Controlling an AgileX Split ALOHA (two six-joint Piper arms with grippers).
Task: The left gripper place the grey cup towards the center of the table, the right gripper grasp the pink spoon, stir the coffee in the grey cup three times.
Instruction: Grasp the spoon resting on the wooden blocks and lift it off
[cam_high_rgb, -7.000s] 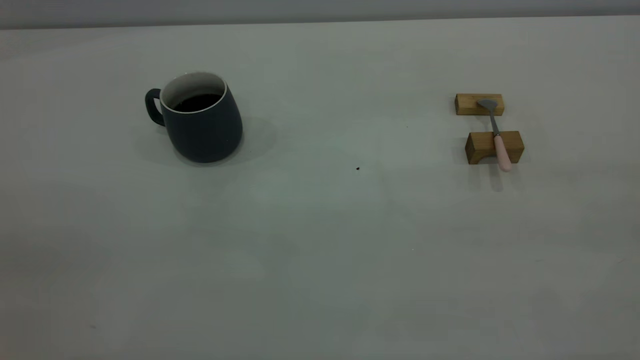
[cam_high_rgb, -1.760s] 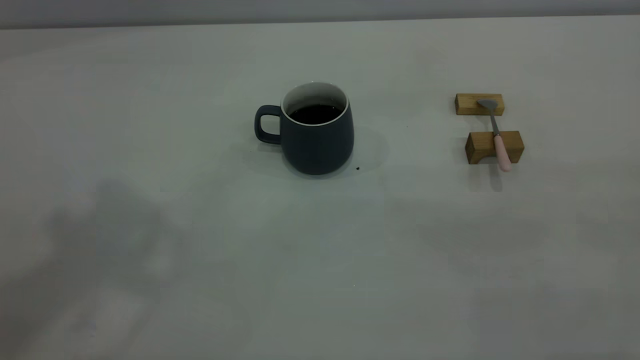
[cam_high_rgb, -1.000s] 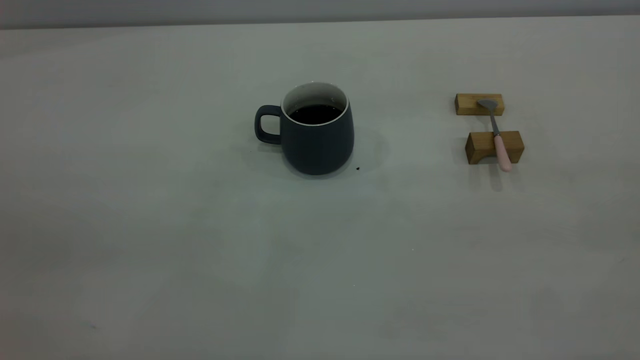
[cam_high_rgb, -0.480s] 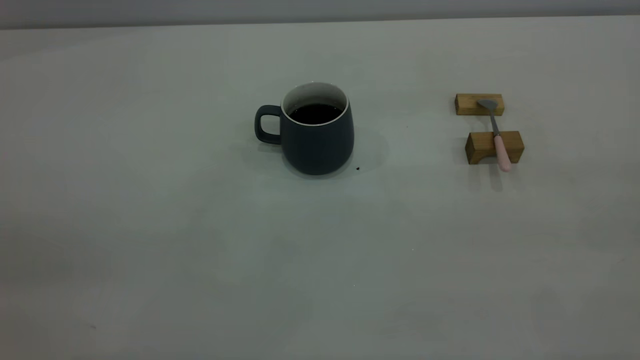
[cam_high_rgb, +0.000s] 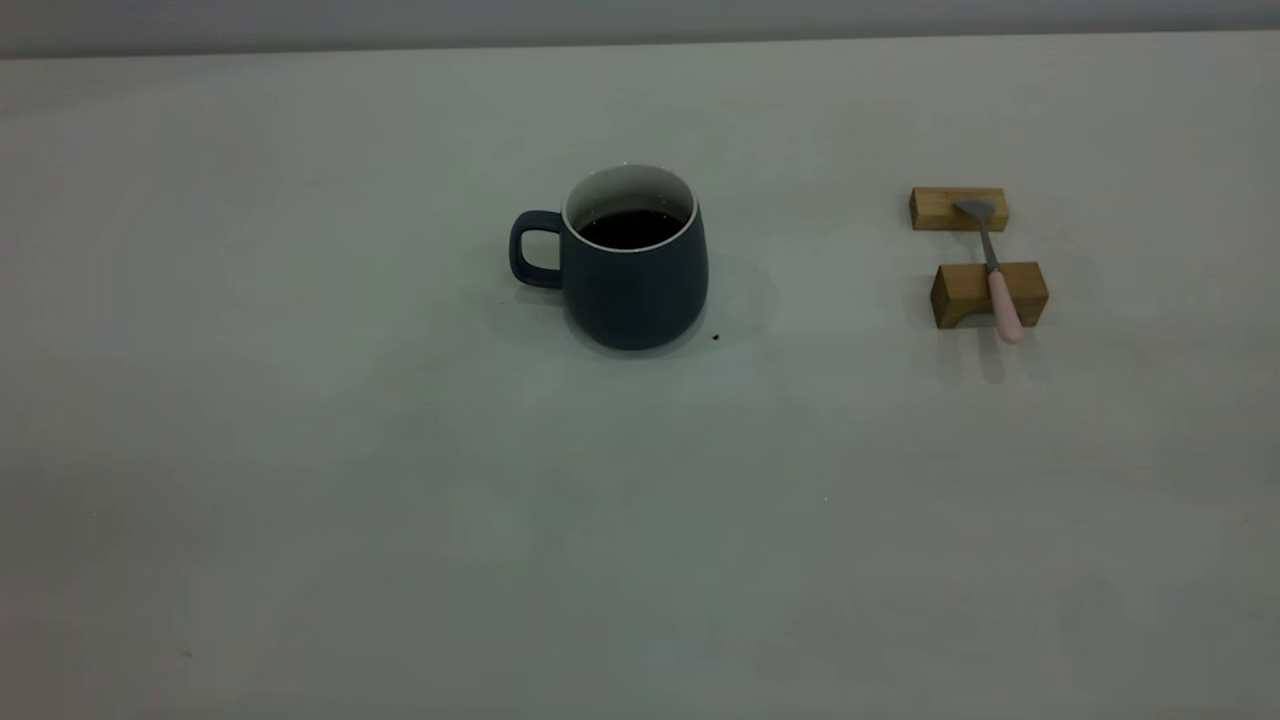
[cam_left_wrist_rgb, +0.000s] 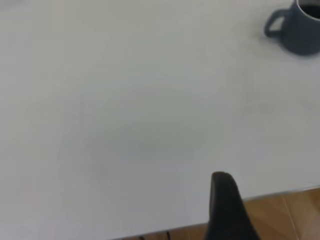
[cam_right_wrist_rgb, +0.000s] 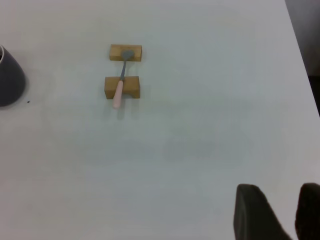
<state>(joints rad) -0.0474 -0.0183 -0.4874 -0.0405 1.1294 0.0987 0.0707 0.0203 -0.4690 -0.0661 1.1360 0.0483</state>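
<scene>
Slate-grey and upright, the grey cup (cam_high_rgb: 634, 268) stands a little above the middle of the exterior view on the pale worktop (cam_high_rgb: 400, 520), its loop handle turned toward the frame's left. Dark coffee (cam_high_rgb: 630, 229) lies flat inside it below the white rim. A tiny dark speck (cam_high_rgb: 715, 337) sits on the worktop just beside the cup's lower right edge.

At the right of the same view, well apart from the cup, the pink spoon (cam_high_rgb: 992, 268) rests across two tan wooden blocks (cam_high_rgb: 988, 294): its metal bowl lies on the farther block, and its pink handle crosses the nearer one and overhangs toward the bottom of the frame.

Neither arm shows in the exterior view. The left gripper (cam_left_wrist_rgb: 227, 210) appears only as one dark finger above the worktop's near edge, far from the cup, and its fingers are apart. The right gripper (cam_right_wrist_rgb: 280, 212) hovers over bare worktop, well away from the spoon, its two fingers (cam_right_wrist_rgb: 252, 210) parted and holding nothing.
</scene>
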